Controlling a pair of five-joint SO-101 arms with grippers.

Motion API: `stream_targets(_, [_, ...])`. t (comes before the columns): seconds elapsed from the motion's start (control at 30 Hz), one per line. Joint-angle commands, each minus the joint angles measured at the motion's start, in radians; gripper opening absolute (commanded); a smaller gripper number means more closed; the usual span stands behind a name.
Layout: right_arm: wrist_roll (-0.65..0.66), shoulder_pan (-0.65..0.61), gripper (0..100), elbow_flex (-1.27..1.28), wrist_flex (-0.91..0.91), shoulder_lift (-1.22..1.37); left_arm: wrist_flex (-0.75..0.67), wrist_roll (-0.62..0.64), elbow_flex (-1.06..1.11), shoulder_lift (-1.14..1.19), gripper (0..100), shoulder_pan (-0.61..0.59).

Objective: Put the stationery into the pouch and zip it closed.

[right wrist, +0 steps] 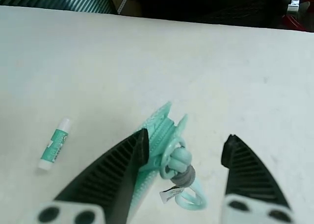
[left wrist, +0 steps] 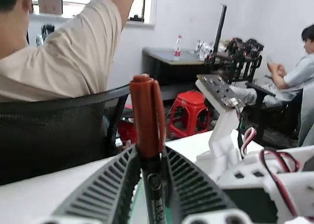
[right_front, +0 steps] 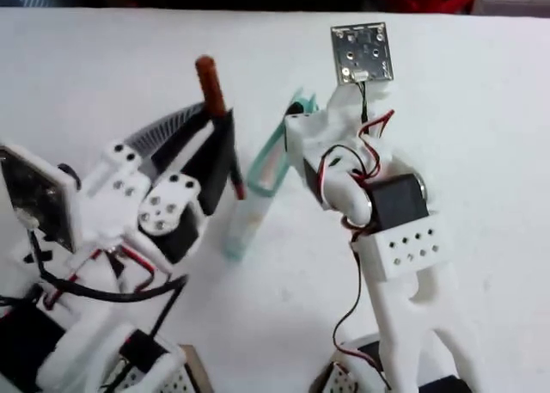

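on the white worktop [right_front: 103, 66] in the high view, the mint-green pouch [right_front: 266, 165] lies roughly in the middle, between my two arms. it runs at a slant from under the right arm down towards the near edge.

my left gripper [left wrist: 149, 155] is clenched on a marker [left wrist: 146, 111] with a reddish-brown cap. in the left wrist view the black barrel sits squeezed between the two ribbed fingers [left wrist: 115, 185] and the cap sticks up well above them. from above the marker is cap-up and a bit tilted. its lower end comes down right by the pouch's long edge, but i can't tell whether it touches the pouch or just hangs beside it.

my right gripper [right wrist: 186, 138] is released, with the jaws spread wide. in the right wrist view one black finger [right wrist: 128, 158] lies over the end of the pouch and the other is well off to the side over bare worktop. the zipper pull [right wrist: 179, 160], a little mint loop with a grey bit and a small tag, lies in the gap between them, nearer the finger over the pouch. nothing is gripped on that side.

the same view has a small white-and-green tube [right wrist: 55, 145], a glue stick maybe, lying flat on the worktop. it's well apart from the pouch and nothing touches it.

i honestly can't tell from these angles whether the pouch is unzipped.
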Motion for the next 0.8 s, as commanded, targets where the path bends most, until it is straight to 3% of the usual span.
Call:
stream_targets(0.0, [-0.005,0.004,24.7,0.080,-0.030,0.005,-0.172,0.012,0.061,0.004,2,0.047])
stream_targets(0.4, [-0.003,0.005,24.7,0.163,-0.136,0.004,-0.414,0.009,0.210,0.004,2,0.090])
stream_targets(0.57, [-0.003,0.005,24.7,0.163,-0.136,0.004,-0.437,-0.100,0.344,0.002,2,0.082])
stream_targets(0.77, [-0.003,-0.001,24.7,0.163,-0.134,0.004,-0.512,-0.115,0.413,0.004,2,-0.048])
